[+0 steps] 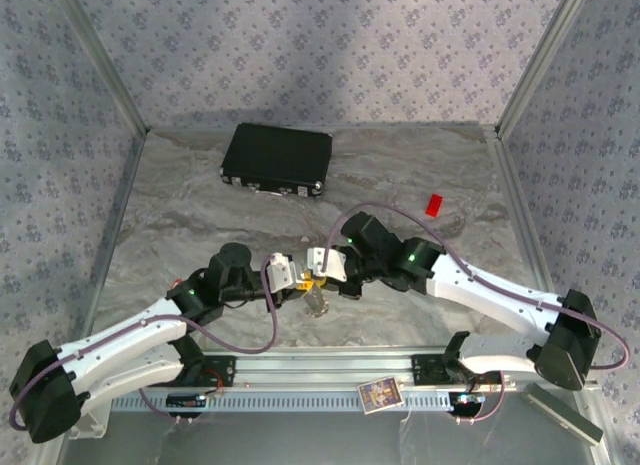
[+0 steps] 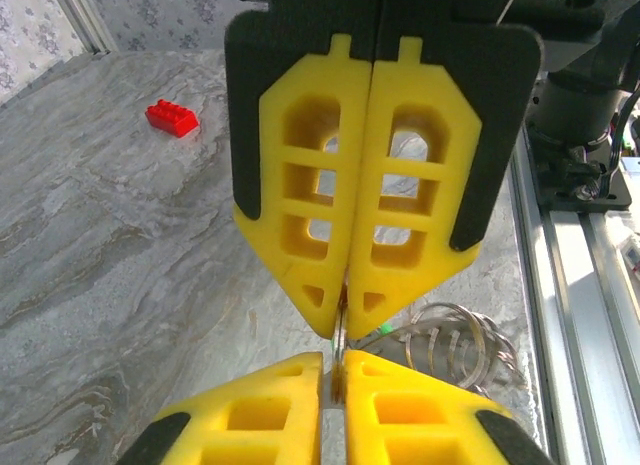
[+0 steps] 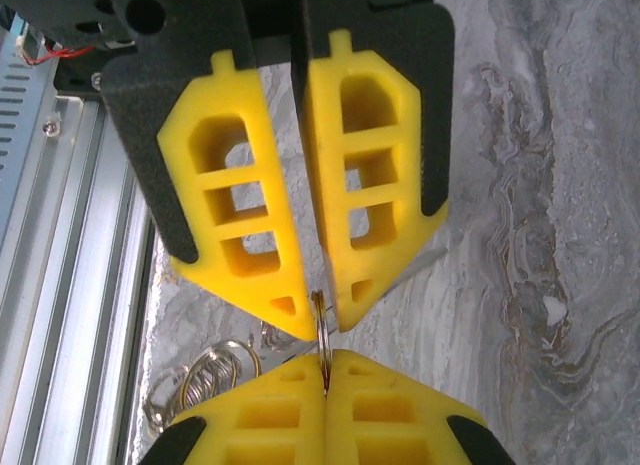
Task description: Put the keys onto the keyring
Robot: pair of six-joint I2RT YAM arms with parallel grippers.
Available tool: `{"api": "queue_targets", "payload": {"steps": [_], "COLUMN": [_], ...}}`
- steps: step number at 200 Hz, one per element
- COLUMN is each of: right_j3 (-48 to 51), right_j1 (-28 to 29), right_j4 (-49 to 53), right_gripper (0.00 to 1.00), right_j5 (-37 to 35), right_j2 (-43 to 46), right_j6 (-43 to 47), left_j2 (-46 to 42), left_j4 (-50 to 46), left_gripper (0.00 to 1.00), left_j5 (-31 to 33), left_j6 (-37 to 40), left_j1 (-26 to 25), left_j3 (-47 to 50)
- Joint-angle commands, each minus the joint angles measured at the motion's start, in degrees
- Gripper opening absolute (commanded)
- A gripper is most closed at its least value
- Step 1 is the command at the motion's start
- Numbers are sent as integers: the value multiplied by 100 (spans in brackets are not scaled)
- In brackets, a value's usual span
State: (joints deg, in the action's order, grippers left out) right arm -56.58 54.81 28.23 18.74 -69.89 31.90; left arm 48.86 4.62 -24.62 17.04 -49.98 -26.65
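Both grippers meet tip to tip well above the table, near its front edge. A thin silver ring of the keyring [image 2: 341, 342] stands edge-on between them. My right gripper [image 3: 327, 370] is shut tight on the ring. My left gripper [image 2: 335, 373] is closing on the same ring from the opposite side, its jaws a sliver apart around the wire. The rest of the keyring, a bundle of silver loops [image 2: 462, 347], dangles beside the fingertips and hangs below them in the top view [image 1: 318, 303]. A small green key head [image 2: 385, 328] peeps out beside the bundle; the other keys are not distinguishable.
A black case [image 1: 277, 158] lies at the back of the table. A red block [image 1: 433, 205] sits to the right, behind the right arm. The aluminium rail [image 1: 320, 370] with the arm bases runs along the near edge, a small card [image 1: 380, 393] on it.
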Motion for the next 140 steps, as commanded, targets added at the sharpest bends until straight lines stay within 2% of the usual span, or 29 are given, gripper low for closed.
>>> {"api": "queue_targets", "payload": {"steps": [1,17,34,50,84,126,140], "right_j3": [-237,-174,76,441,933,1108,1140], "right_j1": [39,17,-140,-399,-744,-771,-775], "right_j4": [154,87,-256,-758,-1515,-1715,-1773], "right_gripper": [0,0,20,27,28,28,25], "right_j5": [-109,25,397,924,1579,1729,1729], "right_j2": [-42,15,206,432,607,514,498], "right_j6": [168,145,-26,-313,-785,-913,-949], "left_j2": [-34,-66,-94,-113,-123,-104,-87], "left_j4": [71,115,201,356,787,1313,1382], "left_gripper": [7,3,1,0,0,0,0], "left_j5": [-131,-138,-157,-191,-234,-237,-242], "left_j6": [72,56,16,-53,-246,-504,-547], "left_j1": [-40,-39,-44,-39,-39,-39,-42], "left_j3": [-200,-165,-131,-49,144,335,377]}}
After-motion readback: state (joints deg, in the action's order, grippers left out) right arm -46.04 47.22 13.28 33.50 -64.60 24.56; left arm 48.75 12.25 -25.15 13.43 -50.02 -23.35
